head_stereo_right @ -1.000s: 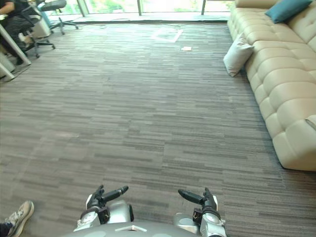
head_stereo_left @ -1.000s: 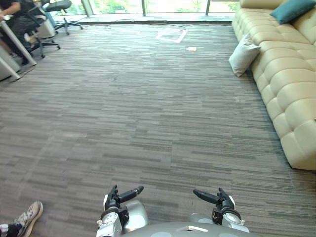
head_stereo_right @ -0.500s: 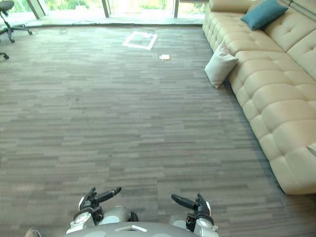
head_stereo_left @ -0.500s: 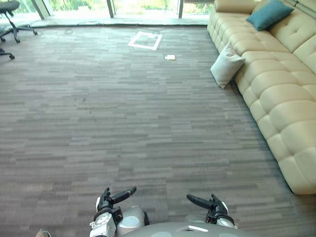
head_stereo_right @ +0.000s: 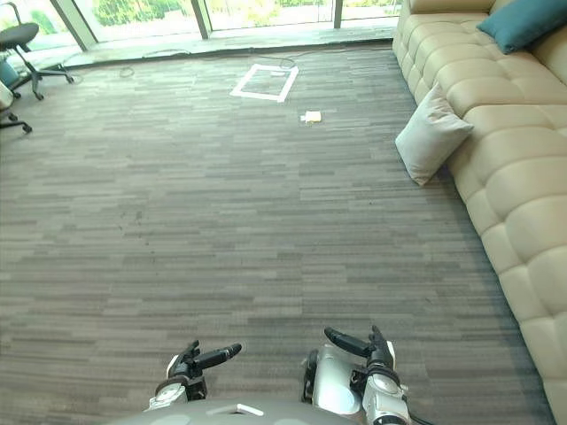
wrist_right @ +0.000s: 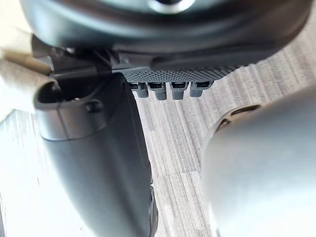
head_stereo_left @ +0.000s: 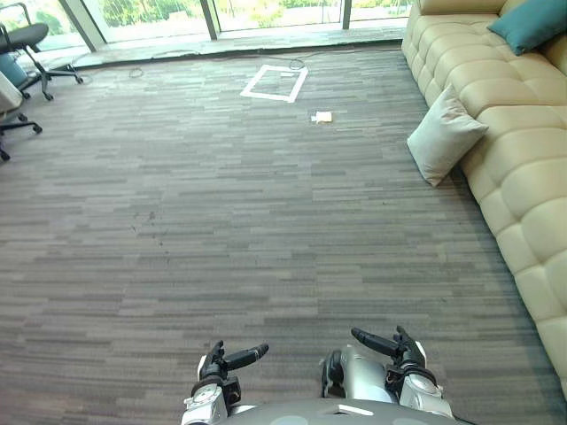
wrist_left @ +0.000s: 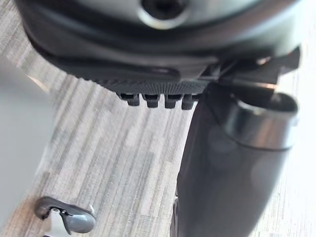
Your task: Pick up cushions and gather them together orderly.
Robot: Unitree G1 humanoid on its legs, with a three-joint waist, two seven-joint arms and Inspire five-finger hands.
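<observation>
The left hand [head_stereo_left: 234,359] and the right hand [head_stereo_left: 388,344] are held low over the grey striped carpet floor [head_stereo_left: 221,221]. Their dark fingers are straight and slightly apart, the two sets of tips pointing toward each other, with nothing between them. In the left wrist view the fingers [wrist_left: 153,100] show as a short row beside the thumb, with bare carpet past them. The right fingers [wrist_right: 170,90] show the same in the right wrist view.

The pale cream square cushion [head_stereo_left: 446,135] is well ahead of the right fingers and off to their outer side. It stands tilted on the floor, leaning against the front of the long beige tufted leather sofa [head_stereo_left: 518,150]. A teal fabric cushion [head_stereo_left: 537,21] lies on the sofa seat, farther beyond.

Far ahead of both sets of fingers a white tape square [head_stereo_left: 275,82] marks the carpet, with a small white flat object [head_stereo_left: 322,116] just beside it. Black office chairs [head_stereo_left: 27,40] stand far beyond the left fingers.
</observation>
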